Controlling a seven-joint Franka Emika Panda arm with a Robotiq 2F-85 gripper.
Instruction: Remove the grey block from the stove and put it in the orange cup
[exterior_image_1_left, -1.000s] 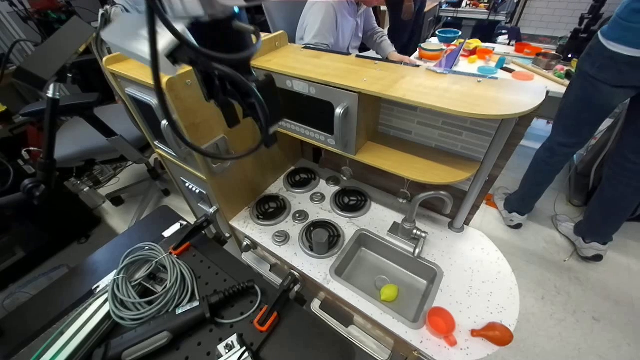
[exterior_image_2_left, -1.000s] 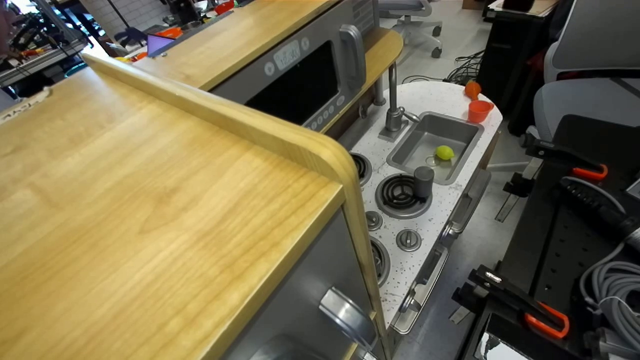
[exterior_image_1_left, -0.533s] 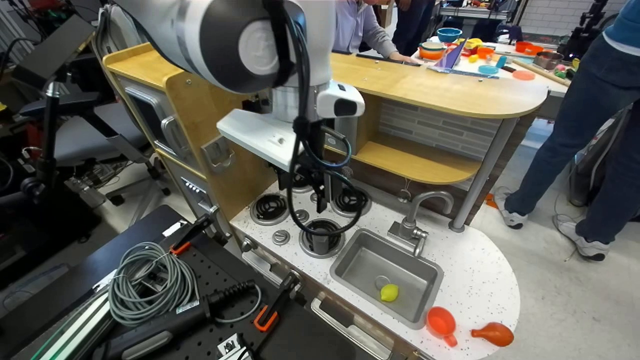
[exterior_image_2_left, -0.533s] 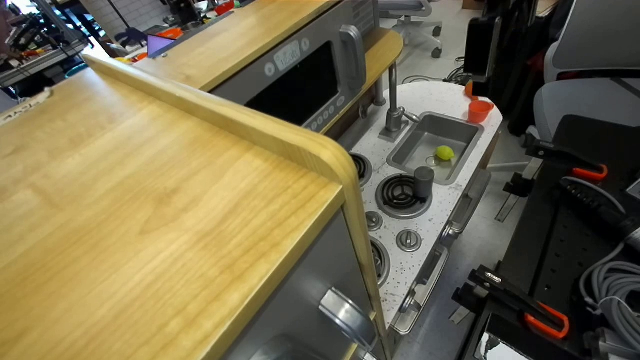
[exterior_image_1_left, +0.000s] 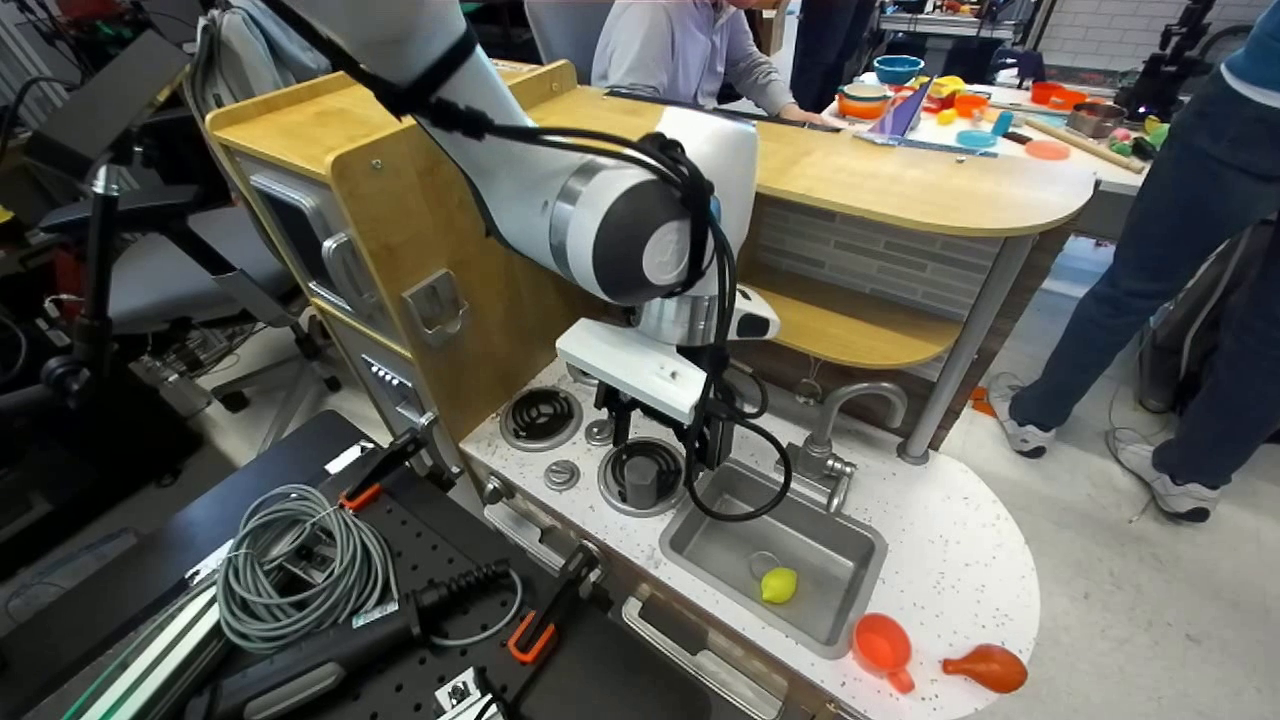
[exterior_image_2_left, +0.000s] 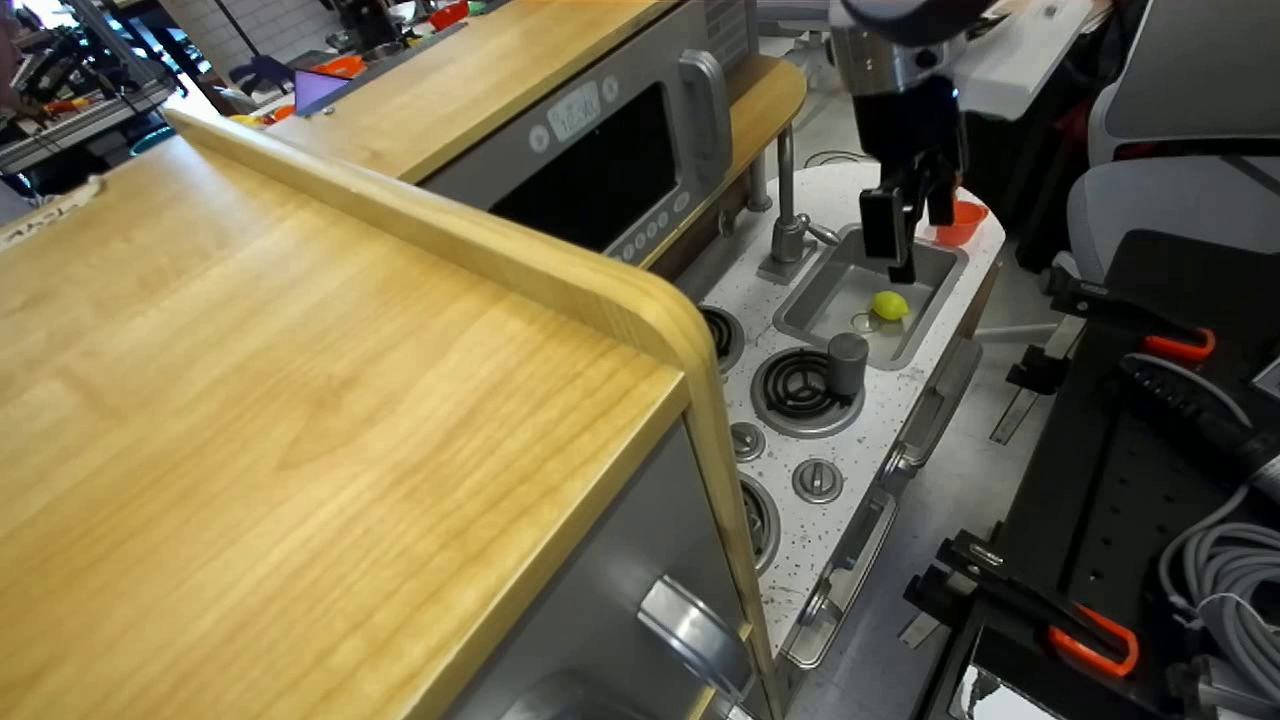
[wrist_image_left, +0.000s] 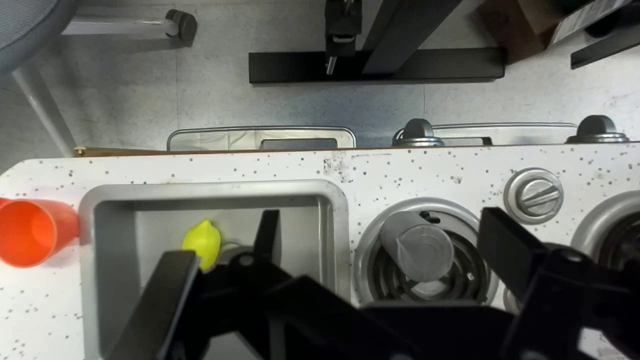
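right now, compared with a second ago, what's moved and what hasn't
In an exterior view, the gripper moved down and rightward towards the stove; it hangs open and has grasped nothing. The grey block stayed on its burner, the lemon in the sink, the orange cup beside it.

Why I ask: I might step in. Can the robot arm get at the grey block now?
Probably yes: the pincer hangs open, with nothing visible between it and the block on its stove burner.
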